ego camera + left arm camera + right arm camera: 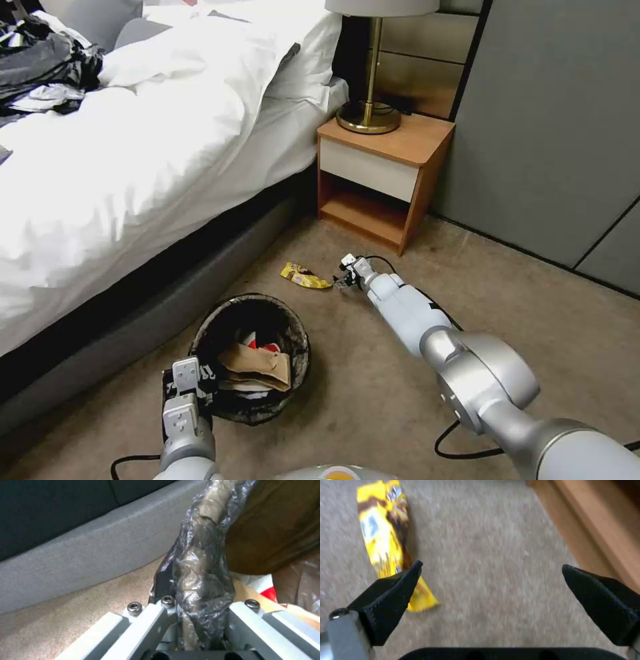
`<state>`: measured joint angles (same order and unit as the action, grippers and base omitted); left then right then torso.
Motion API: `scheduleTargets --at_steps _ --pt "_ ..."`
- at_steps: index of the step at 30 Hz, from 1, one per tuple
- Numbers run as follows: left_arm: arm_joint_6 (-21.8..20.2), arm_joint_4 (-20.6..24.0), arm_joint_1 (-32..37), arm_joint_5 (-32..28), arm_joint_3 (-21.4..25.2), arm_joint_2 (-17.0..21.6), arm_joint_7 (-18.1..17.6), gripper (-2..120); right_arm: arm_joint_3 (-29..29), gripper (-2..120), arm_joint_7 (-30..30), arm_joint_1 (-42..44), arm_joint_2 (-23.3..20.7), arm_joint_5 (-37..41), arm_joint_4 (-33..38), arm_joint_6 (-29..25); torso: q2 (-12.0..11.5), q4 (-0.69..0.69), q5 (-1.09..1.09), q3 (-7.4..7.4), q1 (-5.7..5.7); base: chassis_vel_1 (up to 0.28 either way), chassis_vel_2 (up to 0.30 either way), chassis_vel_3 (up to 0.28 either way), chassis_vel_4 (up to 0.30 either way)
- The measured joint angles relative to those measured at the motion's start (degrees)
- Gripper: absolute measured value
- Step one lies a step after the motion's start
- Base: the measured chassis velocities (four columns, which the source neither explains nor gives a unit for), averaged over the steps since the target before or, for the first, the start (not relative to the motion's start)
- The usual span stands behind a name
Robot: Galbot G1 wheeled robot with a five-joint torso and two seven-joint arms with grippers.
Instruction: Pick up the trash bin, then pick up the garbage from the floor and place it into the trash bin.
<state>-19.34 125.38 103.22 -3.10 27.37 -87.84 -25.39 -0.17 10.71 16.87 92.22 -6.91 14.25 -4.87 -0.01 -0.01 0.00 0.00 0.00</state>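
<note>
The crinkled yellow snack wrapper (305, 276) lies on the carpet just left of the wide-open right gripper (345, 275), while the left gripper (196, 620) clamps the bag-lined round black trash bin (293, 327), which holds tan paper (257, 365) and red-and-white scraps.

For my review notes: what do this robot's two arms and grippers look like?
Both arms are silver-grey with rounded joints, and a black cable trails by each. The right gripper has two black, textured, pointed fingers on a black base. The left gripper has pale grey, square-edged metal fingers with dark screw heads.
</note>
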Motion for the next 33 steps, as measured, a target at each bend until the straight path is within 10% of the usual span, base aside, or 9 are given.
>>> scheduleTargets --at_steps 33 --pt "0.23 -0.06 0.0 1.61 -0.67 -1.12 0.2 0 1.05 100 11.36 -0.08 -0.09 4.64 1.38 -7.92 0.0 0.01 0.0 0.0 0.0 0.0 0.0 0.0 0.0"
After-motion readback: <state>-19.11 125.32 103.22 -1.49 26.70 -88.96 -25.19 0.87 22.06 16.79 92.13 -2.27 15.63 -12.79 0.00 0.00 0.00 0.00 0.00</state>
